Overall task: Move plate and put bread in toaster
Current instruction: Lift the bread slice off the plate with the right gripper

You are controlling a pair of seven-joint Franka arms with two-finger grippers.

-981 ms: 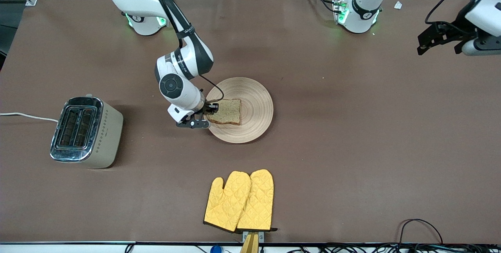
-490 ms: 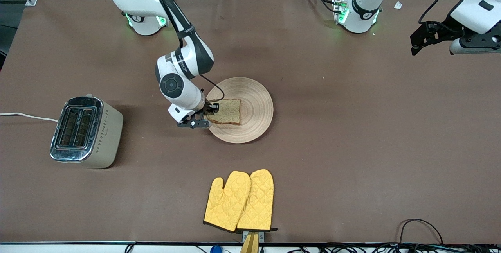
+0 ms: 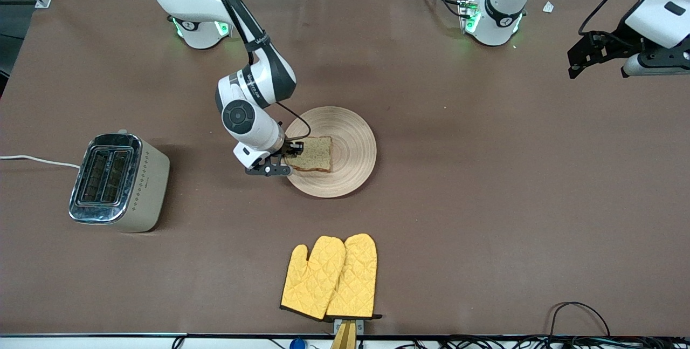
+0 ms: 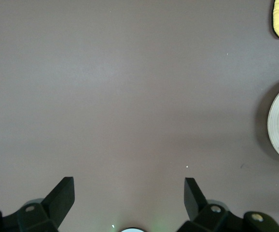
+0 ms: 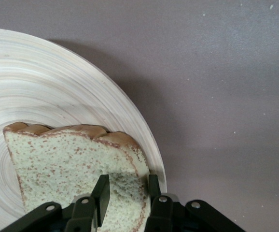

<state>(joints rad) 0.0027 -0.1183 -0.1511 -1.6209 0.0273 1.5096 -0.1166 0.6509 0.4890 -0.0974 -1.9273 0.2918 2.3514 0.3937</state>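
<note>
Bread [image 5: 76,159] edge pinched in right gripper [image 5: 126,193], over plate [image 5: 43,82] rim.

White arms, black joints, black cables.

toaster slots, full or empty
Empty: the front view shows both slots of the toaster dark and vacant; the bread is at the plate.

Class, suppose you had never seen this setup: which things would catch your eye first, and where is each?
First, the right gripper shut on the edge of the bread over the wooden plate mid-table. Next, the yellow oven mitts, nearer the front camera than the plate, and the toaster toward the right arm's end. The left gripper waits open above the table's left-arm end.
</note>
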